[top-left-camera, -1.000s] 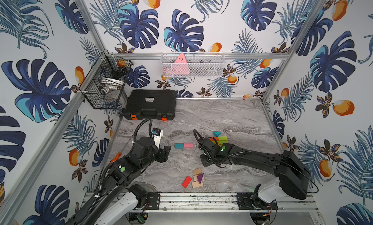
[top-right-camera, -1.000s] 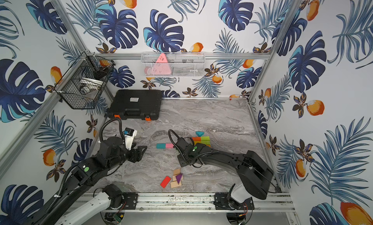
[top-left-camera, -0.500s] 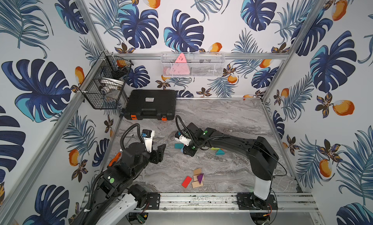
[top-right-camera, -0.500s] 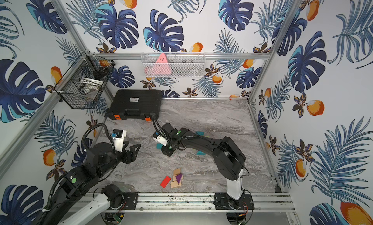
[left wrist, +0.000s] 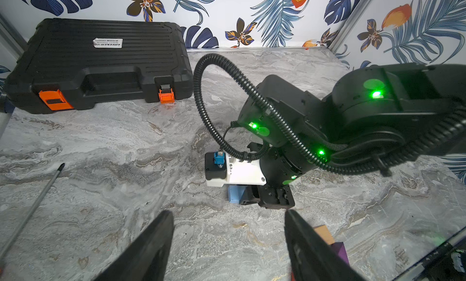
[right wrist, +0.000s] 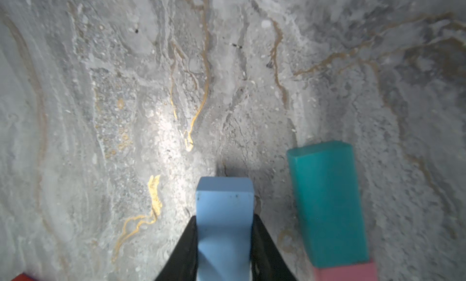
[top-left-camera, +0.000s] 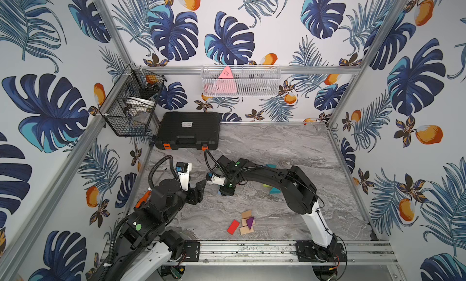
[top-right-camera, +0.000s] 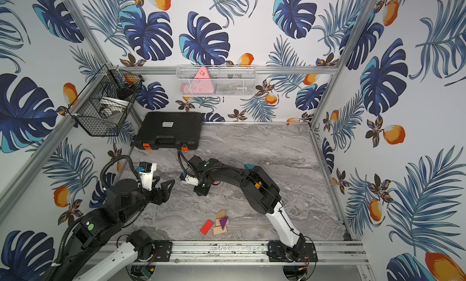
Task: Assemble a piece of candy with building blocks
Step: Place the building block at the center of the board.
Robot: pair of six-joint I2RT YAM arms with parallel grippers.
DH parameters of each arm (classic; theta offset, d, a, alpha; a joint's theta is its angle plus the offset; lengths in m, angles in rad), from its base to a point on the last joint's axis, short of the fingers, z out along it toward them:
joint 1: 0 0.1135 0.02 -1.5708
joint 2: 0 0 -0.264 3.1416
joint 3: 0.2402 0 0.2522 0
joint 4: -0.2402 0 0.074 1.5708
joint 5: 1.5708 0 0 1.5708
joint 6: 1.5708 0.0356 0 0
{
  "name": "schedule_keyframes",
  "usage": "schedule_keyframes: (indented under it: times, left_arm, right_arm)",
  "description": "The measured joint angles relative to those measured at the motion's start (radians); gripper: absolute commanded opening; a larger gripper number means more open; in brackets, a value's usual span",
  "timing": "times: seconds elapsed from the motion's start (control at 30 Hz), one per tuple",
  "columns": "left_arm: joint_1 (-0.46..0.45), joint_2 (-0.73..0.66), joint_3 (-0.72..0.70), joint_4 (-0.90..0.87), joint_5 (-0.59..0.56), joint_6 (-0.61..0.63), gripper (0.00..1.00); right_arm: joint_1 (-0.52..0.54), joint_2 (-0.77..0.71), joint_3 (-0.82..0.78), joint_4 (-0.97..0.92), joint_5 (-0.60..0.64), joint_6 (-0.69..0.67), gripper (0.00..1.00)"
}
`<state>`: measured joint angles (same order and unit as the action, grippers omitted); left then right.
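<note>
My right gripper (right wrist: pixel 224 218) is shut on a light blue block (right wrist: pixel 224 196), held low over the marble table. Beside it a teal block (right wrist: pixel 327 204) lies end to end with a pink block (right wrist: pixel 345 269). In the left wrist view the blue block (left wrist: pixel 234 195) shows under the right gripper (left wrist: pixel 254 199). My left gripper (left wrist: pixel 228 216) is open and holds nothing, just left of the right gripper (top-left-camera: pixel 225 191). Near the front a red block (top-left-camera: pixel 233 226), a purple triangle (top-left-camera: pixel 250 221) and plain wood blocks (top-left-camera: pixel 246 214) lie together. A teal triangle (top-left-camera: pixel 274 190) lies under the right arm.
A black tool case (top-left-camera: pixel 187 133) stands at the back left. A screwdriver (left wrist: pixel 32 209) lies by the left wall. A wire basket (top-left-camera: pixel 131 108) and a white mesh basket (top-left-camera: pixel 239 81) hang on the walls. A metal rail (top-left-camera: pixel 252 249) edges the front.
My right arm has swung left from the table's middle to a spot beside the teal and pink blocks. My left arm has barely moved, its gripper still open.
</note>
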<state>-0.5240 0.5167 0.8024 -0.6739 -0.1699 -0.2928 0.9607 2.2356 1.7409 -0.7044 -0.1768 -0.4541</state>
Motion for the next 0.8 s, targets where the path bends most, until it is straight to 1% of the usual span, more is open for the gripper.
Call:
schedule_keyframes:
  times: [0.5,0.8]
  left_arm:
    - [0.000,0.015,0.000,0.000,0.003,0.000,0.74]
    - [0.000,0.029,0.000,0.000,0.006,0.000,0.74]
  right_arm:
    - [0.009,0.028,0.024,-0.007,0.047,-0.119,0.21]
    - [0.012,0.044,0.042,-0.006,0.055,-0.164,0.24]
